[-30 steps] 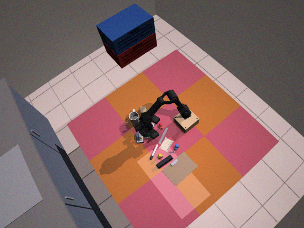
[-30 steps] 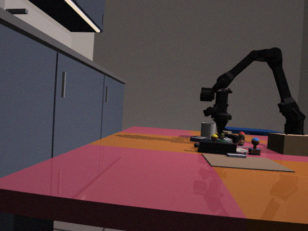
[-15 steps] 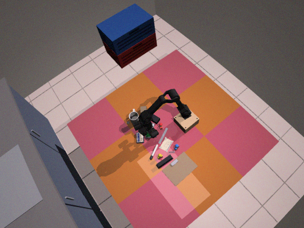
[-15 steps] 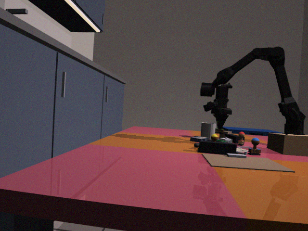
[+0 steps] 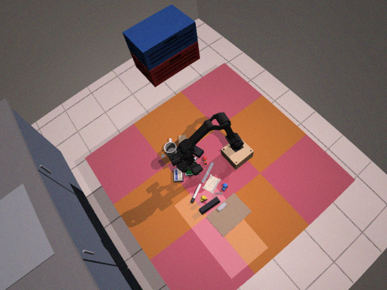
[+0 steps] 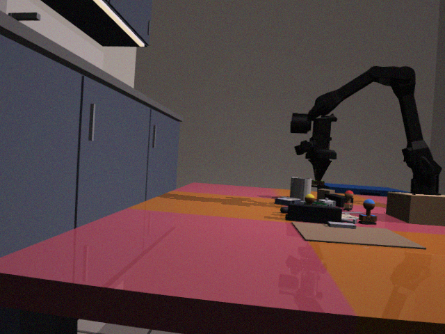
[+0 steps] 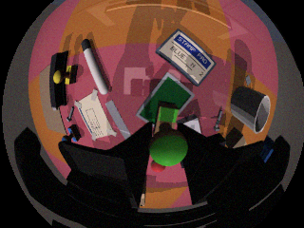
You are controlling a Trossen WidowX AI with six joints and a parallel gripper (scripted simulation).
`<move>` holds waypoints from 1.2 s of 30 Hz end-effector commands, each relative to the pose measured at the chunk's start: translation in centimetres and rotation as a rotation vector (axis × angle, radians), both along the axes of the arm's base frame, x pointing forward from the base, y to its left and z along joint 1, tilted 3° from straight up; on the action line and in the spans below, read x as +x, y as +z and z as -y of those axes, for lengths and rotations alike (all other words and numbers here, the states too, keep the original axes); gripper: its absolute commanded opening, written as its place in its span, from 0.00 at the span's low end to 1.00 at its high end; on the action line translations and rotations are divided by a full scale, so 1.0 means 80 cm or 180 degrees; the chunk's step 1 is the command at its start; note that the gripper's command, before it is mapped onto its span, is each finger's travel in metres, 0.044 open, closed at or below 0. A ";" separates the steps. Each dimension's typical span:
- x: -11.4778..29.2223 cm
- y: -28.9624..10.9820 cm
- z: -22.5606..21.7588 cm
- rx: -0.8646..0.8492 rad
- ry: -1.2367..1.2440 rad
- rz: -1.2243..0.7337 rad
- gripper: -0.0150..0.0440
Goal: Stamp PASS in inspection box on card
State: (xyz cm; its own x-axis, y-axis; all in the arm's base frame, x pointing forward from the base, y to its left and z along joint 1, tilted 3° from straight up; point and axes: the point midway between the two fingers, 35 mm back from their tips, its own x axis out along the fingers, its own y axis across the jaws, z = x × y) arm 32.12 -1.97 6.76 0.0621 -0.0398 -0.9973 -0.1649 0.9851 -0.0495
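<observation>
Gripping the green stamp (image 7: 169, 150), the gripper (image 7: 166, 132) has its jaws clamped on the handle just under the knob, above the green pad (image 7: 166, 99); whether the stamp face touches the pad is hidden by the knob. From the top view the arm (image 5: 199, 135) covers stamp and pad almost entirely. Left of the pad sits the card (image 7: 93, 118), its print too blurred to read. Near it lie a white pen (image 7: 94, 66) and a yellow stamp (image 7: 59, 76).
</observation>
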 end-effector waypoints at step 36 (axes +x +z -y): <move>-0.084 -0.016 -0.171 -0.0025 0.1155 -0.0070 0.25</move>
State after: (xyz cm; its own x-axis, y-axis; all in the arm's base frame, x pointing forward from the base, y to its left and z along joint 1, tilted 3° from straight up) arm 25.46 11.75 5.65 0.0513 -0.0227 -0.9984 -0.5072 0.8606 -0.0456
